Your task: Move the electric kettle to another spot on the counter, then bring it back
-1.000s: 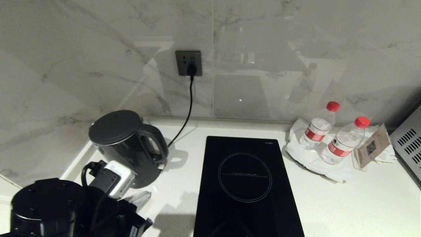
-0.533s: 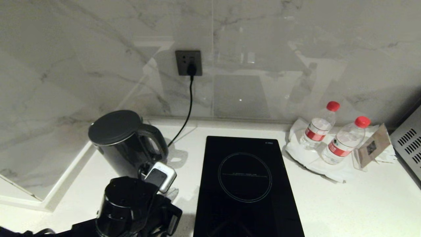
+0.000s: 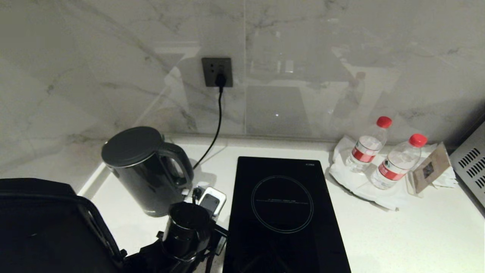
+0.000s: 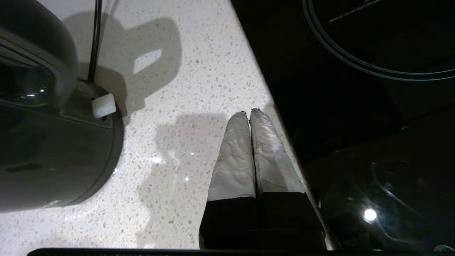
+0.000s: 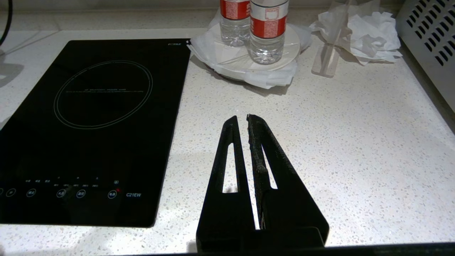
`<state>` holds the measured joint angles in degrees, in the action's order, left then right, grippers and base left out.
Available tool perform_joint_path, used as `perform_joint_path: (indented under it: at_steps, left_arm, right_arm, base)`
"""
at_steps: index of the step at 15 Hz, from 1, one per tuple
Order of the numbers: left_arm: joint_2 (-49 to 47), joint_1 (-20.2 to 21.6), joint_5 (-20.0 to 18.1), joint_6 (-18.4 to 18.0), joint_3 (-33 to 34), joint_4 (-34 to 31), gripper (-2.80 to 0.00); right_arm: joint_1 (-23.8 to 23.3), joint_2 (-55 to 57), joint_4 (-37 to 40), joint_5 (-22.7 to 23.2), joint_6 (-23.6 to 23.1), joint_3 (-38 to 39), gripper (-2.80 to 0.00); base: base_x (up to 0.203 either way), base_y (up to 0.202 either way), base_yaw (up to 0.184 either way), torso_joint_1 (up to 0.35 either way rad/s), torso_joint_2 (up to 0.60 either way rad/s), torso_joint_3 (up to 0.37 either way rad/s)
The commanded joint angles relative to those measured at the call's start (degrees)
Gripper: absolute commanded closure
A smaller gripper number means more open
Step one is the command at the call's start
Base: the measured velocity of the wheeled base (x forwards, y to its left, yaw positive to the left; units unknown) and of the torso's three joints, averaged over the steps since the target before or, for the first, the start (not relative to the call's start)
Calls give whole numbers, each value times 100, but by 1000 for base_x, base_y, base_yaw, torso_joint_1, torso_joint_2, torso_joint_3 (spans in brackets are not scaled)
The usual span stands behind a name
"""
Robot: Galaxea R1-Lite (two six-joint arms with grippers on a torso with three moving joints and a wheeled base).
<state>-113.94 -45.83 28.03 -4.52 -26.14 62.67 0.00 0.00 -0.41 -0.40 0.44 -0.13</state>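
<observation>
Both grippers pinched closed, empty: left gripper (image 4: 250, 111) hovers beside the electric kettle (image 3: 142, 170), right gripper (image 5: 241, 116) over the counter (image 5: 355, 142).

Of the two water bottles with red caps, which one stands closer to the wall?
The left bottle, nearer the hob, stands closer to the wall. The other bottle stands beside the small brown card, more toward the counter's front.

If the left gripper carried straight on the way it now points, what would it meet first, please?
Probably the counter: the shut left gripper points down at bare stone between the electric kettle and the hob. Depth is uncertain.
</observation>
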Motion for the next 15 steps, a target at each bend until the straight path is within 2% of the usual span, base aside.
perform_joint_path:
  at_steps: [1, 4, 5, 10, 15]
  left_arm:
    - [-345, 79, 22, -8, -209, 34, 0]
    - [-579, 119, 40, -5, -564, -14, 0]
    - [-675, 145, 44, -12, -663, -42, -280]
    - [-1005, 353, 59, -5, -961, -27, -280]
    - [-1147, 736, 79, -14, -1255, -21, -280]
  right_arm:
    - [0, 7, -2, 5, 0, -4, 0]
    - [0, 0, -2, -4, 0, 5, 0]
    - [0, 1, -5, -4, 0, -4, 0]
    - [0, 0, -2, -4, 0, -4, 0]
    - [0, 8, -3, -4, 0, 1, 0]
  base:
    - [0, 0, 0, 0, 0, 0]
    - [0, 0, 0, 0, 0, 0]
    - [0, 0, 0, 0, 0, 0]
    - [0, 0, 0, 0, 0, 0]
    - [0, 0, 0, 0, 0, 0]
